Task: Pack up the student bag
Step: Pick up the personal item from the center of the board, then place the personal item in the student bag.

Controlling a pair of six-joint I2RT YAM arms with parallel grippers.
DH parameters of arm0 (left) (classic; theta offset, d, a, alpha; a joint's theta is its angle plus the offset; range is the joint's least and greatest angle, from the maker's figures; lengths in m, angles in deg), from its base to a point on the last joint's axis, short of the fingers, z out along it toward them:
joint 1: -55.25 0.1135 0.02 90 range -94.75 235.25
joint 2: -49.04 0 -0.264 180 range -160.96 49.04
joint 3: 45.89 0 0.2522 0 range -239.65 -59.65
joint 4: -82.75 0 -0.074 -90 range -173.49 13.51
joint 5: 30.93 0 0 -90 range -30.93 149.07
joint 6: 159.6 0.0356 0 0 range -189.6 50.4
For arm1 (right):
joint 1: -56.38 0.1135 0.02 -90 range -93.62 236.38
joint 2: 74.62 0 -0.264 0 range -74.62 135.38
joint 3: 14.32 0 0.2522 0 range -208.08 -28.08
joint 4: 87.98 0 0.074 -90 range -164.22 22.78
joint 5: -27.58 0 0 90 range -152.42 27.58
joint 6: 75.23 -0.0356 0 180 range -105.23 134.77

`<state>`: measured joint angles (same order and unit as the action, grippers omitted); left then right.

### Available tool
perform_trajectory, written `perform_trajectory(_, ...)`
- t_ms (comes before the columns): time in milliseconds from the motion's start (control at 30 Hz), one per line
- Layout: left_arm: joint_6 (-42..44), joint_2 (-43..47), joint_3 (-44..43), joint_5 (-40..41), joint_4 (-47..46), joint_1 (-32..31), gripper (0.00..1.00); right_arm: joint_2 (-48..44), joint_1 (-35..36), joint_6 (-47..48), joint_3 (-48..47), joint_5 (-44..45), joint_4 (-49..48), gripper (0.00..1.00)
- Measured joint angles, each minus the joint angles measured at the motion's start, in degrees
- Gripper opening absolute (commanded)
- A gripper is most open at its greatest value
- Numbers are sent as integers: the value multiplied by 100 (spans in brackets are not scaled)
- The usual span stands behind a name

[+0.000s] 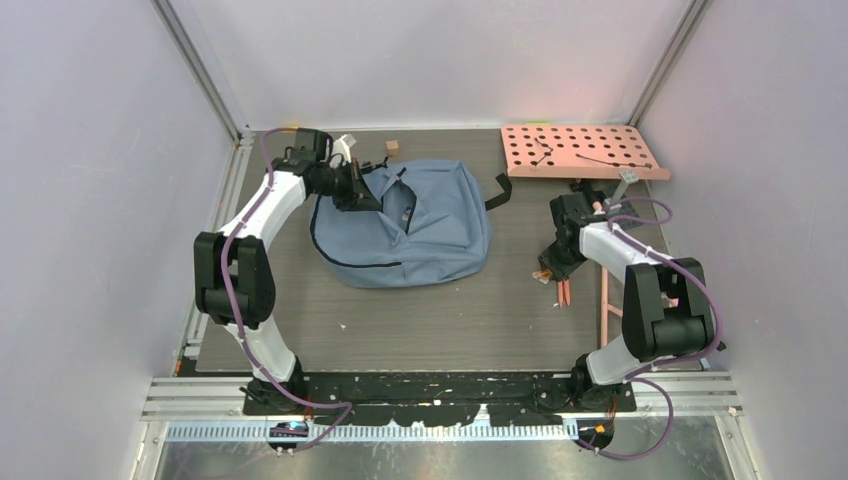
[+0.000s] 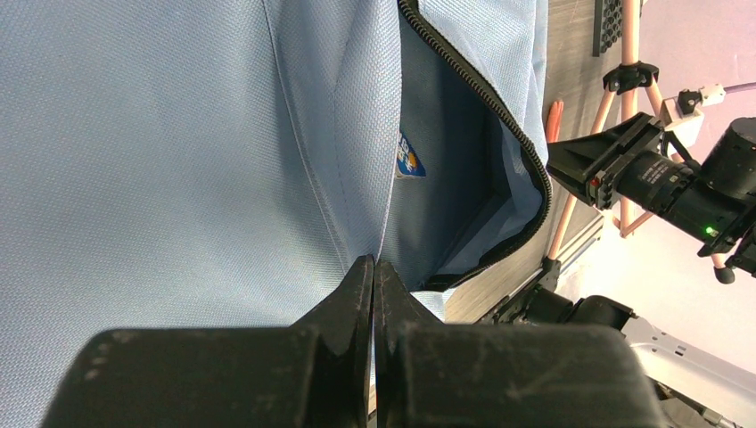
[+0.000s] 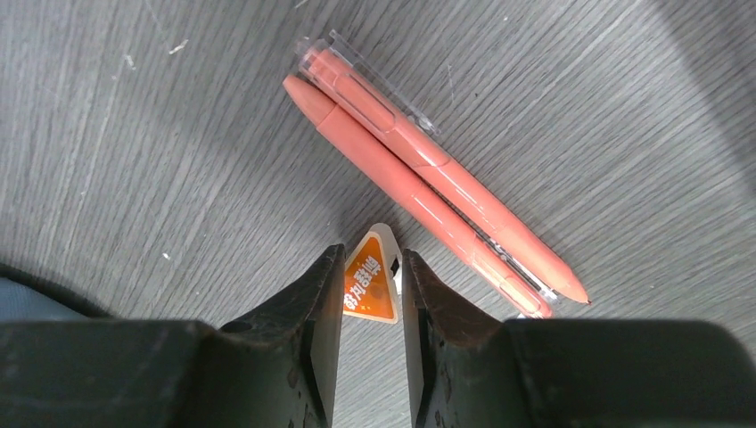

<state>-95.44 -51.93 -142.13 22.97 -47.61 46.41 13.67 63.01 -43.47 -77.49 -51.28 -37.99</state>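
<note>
Lying on the grey wooden table (image 1: 450, 330), the student bag (image 1: 420, 235) sits a little left of the middle, right by the left arm. The left gripper (image 2: 374, 276) has its two fingers pressed tight together, and they pinch a fold of the bag's blue cloth. The bag's mouth hangs open beside them, with the black zipper (image 2: 481, 89) curving around it. Inside it is dark, so only a small blue label (image 2: 410, 159) shows, and its print is too tiny to read.

Over on the right, well apart from the bag, the right gripper (image 3: 372, 263) hangs low over the table. Its fingers stand a little apart, with a small orange triangle (image 3: 368, 283) between them. The fingers hide the triangle's sides, so it is hard to tell if they squeeze it or only stand around it. Two orange pens (image 3: 428, 174) lie side by side just past the triangle, touching each other. A pink board with holes (image 1: 580, 150) sits at the far right edge.
</note>
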Motion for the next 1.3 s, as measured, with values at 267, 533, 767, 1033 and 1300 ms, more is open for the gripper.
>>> perform_trajectory(267, 39, -7, 0, -4, 0, 9, 0, -234, 46, 203, -199, 37, 155, 7)
perform_trajectory(533, 46, -7, -2, -4, 2, 13, 0, -227, 343, 566, -599, 68, 201, 4)
perform_trajectory(767, 59, -7, -2, -4, 7, 17, 0, -57, 984, 1115, -1311, 74, 299, 3)
perform_trajectory(1033, 59, -7, -2, -9, 11, 24, 0, 70, 2159, 1971, -2962, 66, 568, 4)
perform_trajectory(1300, 57, -7, -2, -39, 9, 24, 0, 732, 3016, 2660, -4905, 50, 743, 3)
